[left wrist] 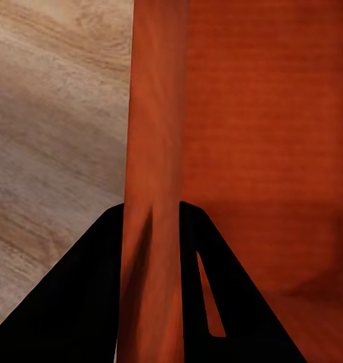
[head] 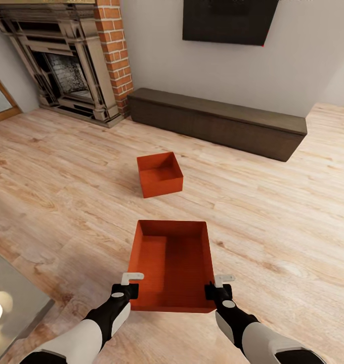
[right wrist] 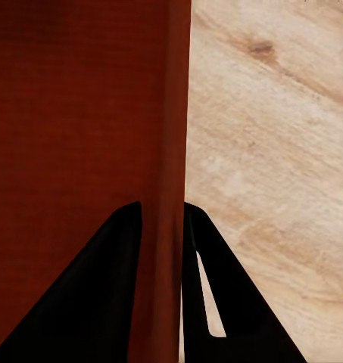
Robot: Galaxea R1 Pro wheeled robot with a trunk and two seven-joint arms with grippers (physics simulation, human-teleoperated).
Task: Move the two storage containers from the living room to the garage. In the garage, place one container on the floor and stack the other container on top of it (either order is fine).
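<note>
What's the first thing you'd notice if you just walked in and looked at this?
The big orange-red bin right in front, with the left hand and right hand each pinching one of its side walls near the front corners. Farther off on the wood floor sits a second orange-red bin, before a long dark bench, with a brick fireplace to the left.

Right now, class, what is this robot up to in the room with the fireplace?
The robot holds one orange-red storage container with both arms in the living room. The left gripper pinches its left wall, the right gripper its right wall, the fingers straddling each wall. A second storage container sits farther ahead on the wood plank floor, before the long dark bench.
</note>
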